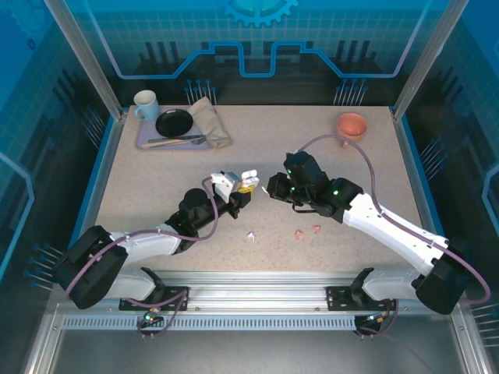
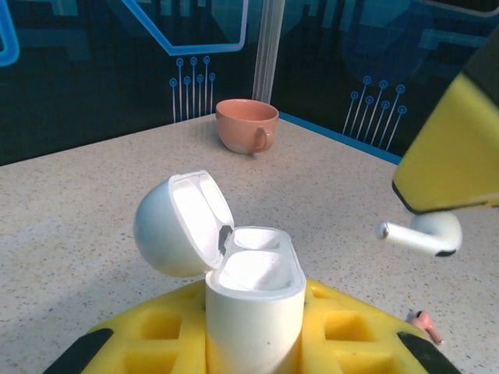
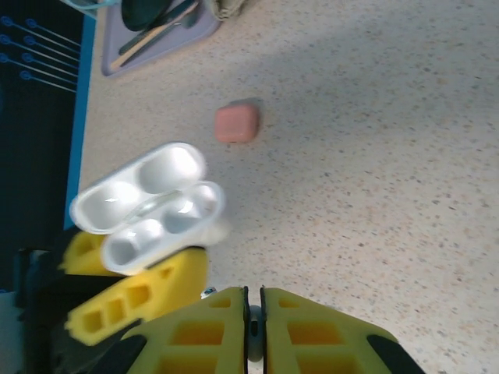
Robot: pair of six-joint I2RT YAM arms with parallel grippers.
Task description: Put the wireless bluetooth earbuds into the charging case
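Right claw [image 3: 254, 300]: closed, its yellow fingers pinching a white earbud [image 2: 425, 234] by the bulb end, in the air just to one side of the case.
Left claw [image 1: 243, 195]: clamped on the lower body of the white case [image 2: 253, 300], over the middle of the table [image 1: 156, 195].
Case: the lid [image 2: 183, 226] is swung back on its hinge and both wells look bare. The right wrist view looks almost straight into them, so the mouth faces the right claw.
Earbud's lie: the stem sticks out sideways toward the case, its long axis close to level. To my eye it lies across the line of the wells, not along it.
Step in hand: I judge this to be the first bud carried up to the case and not yet entered. Bud and case are near but apart.
Next move calls for: tipping the stem to run down a well, closing the gap, easing it in, and letting go only once it seats.
Farther out: a loose earbud [image 1: 251, 235], a pink earbud [image 1: 299, 234] and a second pink earbud [image 1: 316, 228] lie on the table nearer the arm bases. A shut pink case [image 3: 236, 123] sits beyond the white one.
Far edge: a salmon cup [image 2: 247, 125] and a tray [image 1: 144, 144] with dishes.
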